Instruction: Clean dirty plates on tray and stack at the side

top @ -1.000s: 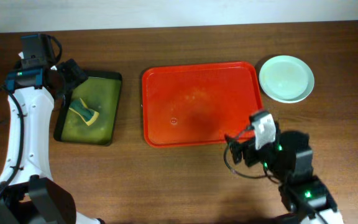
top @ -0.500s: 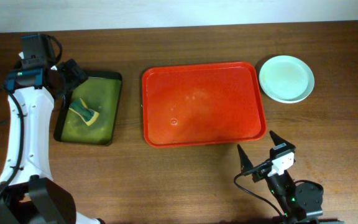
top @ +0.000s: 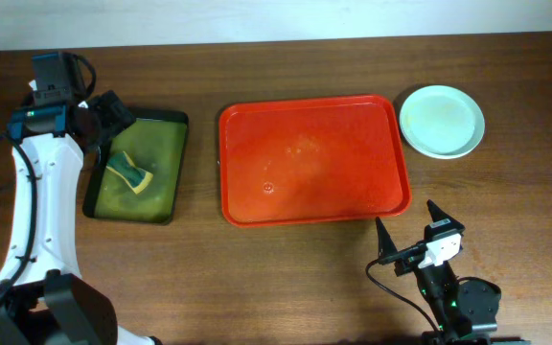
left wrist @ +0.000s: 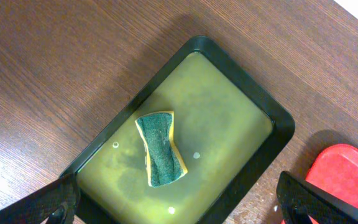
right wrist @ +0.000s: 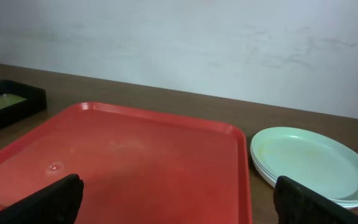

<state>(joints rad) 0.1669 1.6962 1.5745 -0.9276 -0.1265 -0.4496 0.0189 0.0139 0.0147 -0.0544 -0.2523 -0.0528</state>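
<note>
The red tray lies mid-table with no plates on it; it also shows in the right wrist view. The plates sit stacked on the table just right of the tray's far corner, a mint-green one on top, also seen in the right wrist view. My right gripper is open and empty, in front of the tray's near right corner, its fingers wide apart. My left gripper is open and empty above the dark tray, fingers spread.
A smaller dark tray with a greenish bottom stands left of the red tray and holds a green-and-yellow sponge, also in the left wrist view. A few water drops lie on the red tray.
My right arm has pulled back from the tray's near right corner toward the front edge of the table. The left arm, tray and plates have not moved.
</note>
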